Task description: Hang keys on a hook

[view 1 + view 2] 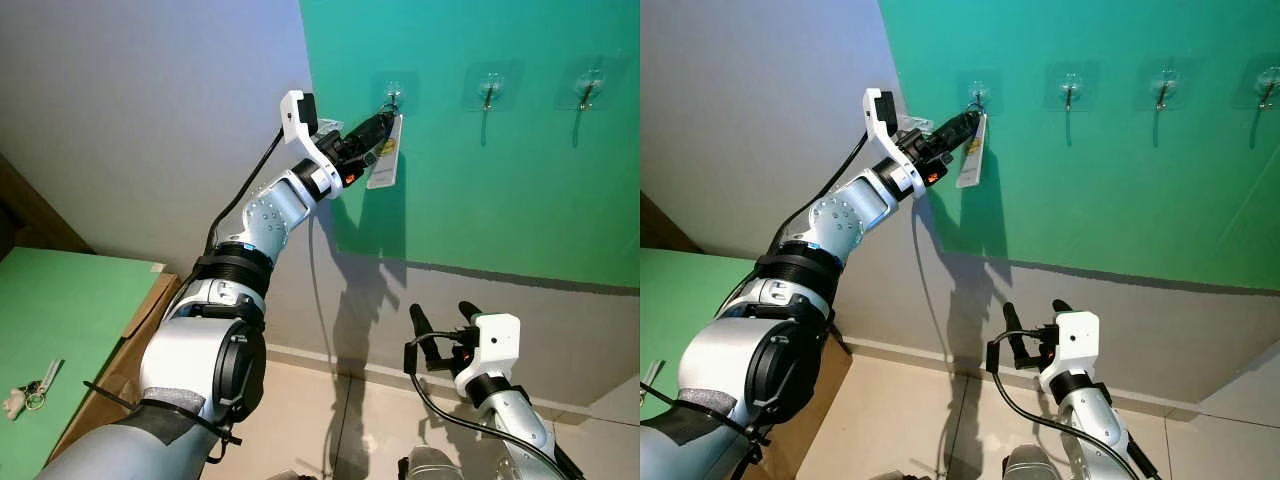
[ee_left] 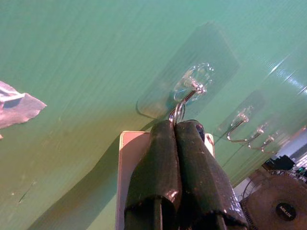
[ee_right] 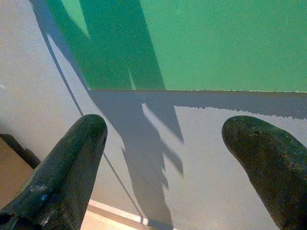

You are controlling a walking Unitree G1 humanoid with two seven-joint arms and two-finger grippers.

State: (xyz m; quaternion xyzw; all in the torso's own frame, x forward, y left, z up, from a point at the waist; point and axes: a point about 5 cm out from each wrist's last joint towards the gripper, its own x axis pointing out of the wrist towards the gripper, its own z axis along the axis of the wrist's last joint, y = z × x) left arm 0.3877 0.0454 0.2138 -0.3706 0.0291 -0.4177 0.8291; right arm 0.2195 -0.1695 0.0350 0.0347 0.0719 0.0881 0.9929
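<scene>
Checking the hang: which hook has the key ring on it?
The leftmost hook, where the left gripper holds the white tag; the other hooks are bare.

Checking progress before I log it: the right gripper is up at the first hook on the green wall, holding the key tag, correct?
Not quite: it is the left gripper at the first hook, fingers shut on the key tag, as the left eye view shows. The right gripper hangs low, open.
</scene>
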